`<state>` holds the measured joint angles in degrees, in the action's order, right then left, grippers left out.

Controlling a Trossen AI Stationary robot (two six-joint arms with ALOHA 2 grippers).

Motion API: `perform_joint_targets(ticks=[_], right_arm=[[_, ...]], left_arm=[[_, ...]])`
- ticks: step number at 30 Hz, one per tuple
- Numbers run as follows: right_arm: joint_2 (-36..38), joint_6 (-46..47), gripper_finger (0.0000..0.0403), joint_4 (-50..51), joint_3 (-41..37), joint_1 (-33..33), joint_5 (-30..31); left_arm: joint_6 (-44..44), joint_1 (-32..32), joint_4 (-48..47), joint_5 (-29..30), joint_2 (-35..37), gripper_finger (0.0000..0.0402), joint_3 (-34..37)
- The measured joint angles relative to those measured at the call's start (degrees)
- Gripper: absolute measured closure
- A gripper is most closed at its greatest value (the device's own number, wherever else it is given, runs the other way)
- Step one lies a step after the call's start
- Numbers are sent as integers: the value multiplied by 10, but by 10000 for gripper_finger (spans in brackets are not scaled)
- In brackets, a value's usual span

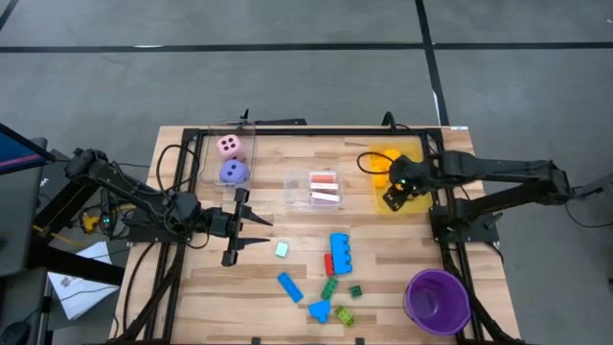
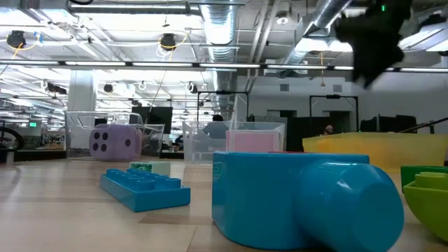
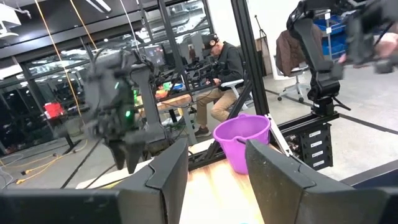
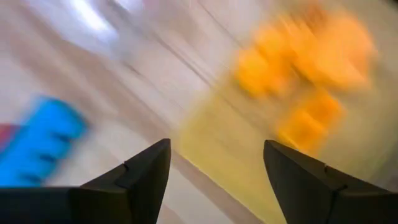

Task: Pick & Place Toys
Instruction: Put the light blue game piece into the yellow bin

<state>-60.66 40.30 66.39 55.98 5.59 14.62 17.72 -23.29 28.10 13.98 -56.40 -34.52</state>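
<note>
Loose bricks lie on the wooden table: a blue one (image 1: 340,251) beside a red one (image 1: 329,264), more blue ones (image 1: 290,287), green ones (image 1: 329,287) and a small mint block (image 1: 282,249). A pink die (image 1: 229,146) and a purple die (image 1: 234,172) sit in a clear bin. Pink-backed cards (image 1: 324,189) lie in a second clear bin. My right gripper (image 1: 395,196) hangs open over the near end of the yellow bin (image 1: 414,195), which holds orange and yellow bricks (image 1: 383,163); nothing is between its fingers (image 4: 146,177). My left gripper (image 1: 257,232) waits open and level at the table's left.
A round purple cup (image 1: 437,299) stands at the near right corner. A dark frame (image 1: 316,129) runs around the table's edges. In the left wrist view a person (image 3: 224,68) sits beyond the table. Bare wood lies between the card bin and the loose bricks.
</note>
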Motion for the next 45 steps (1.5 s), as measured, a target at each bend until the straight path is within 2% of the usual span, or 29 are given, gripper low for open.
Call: perform_joint_targets(ticks=[4,8,12,19,21,28,39,45], right_arm=[[33,5,153,-110,0,-99,61],[41,26,153,-185,0,-210,174],[16,41,153,-232,0,-306,266],[-44,72,153,-265,-1,-400,341],[-56,75,153,-265,0,-417,370],[-45,53,153,-269,15,-432,396],[-42,12,153,-286,16,-430,396],[-37,11,153,-286,16,-435,395]], left_arm=[[0,0,0,0,0,245,0],[0,0,0,-1,0,245,0],[0,0,0,-2,0,245,0],[0,0,10,-2,0,245,0],[0,0,15,-2,0,245,0],[0,0,21,-2,0,245,0],[-15,0,20,0,-1,245,0],[-4,0,30,0,-32,245,0]])
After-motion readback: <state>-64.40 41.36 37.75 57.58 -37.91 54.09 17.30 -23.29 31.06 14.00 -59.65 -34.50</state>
